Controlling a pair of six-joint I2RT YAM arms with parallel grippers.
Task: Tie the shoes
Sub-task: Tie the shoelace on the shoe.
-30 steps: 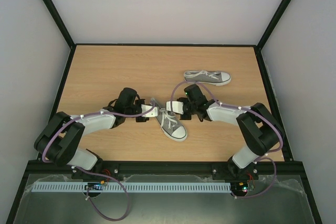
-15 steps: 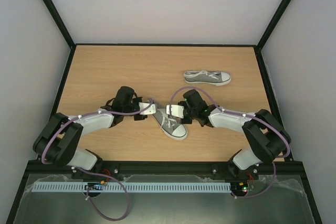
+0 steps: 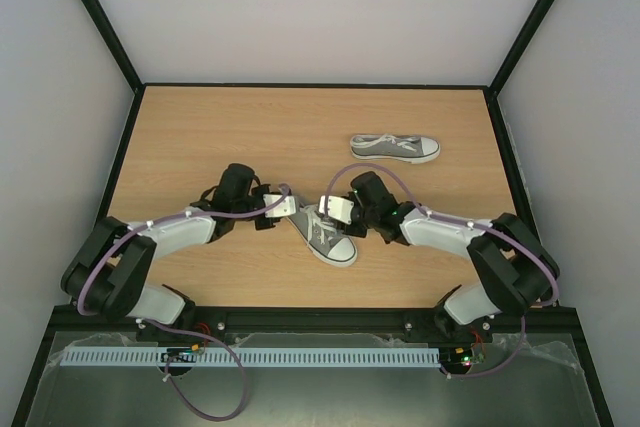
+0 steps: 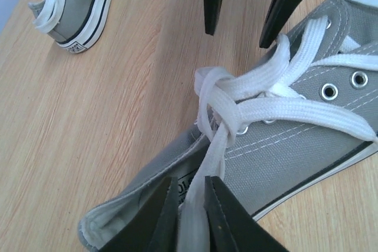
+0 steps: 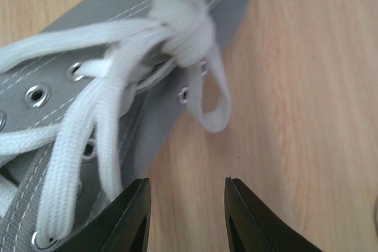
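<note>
Shoes (image 3: 322, 234) of grey canvas are kept well apart on the table (image 3: 200, 137). The near shoe (image 4: 283, 146) is laid between the two arms, toe toward the robot, so that it can be reached from both sides. The far shoe (image 3: 396, 147) is left standing toward the back right, out of the way.

On the near shoe the white laces (image 4: 307, 110) are gathered into a knot (image 4: 215, 95) at the top eyelets. One strand (image 4: 209, 157) is led from the knot down between the jaws of the left gripper (image 4: 190, 202), which are opening around it. The jaws of the right gripper (image 5: 186, 190) are held apart with nothing between them, just short of a small loop (image 5: 215, 110) hanging over the shoe's side. That loop is judged to be the next thing to be taken.

A small heel patch (image 4: 74, 45) is seen on the far shoe, and a printed mark lies inside the near shoe beside the left jaws. Neither can be read, and no brand name is legible.
</note>
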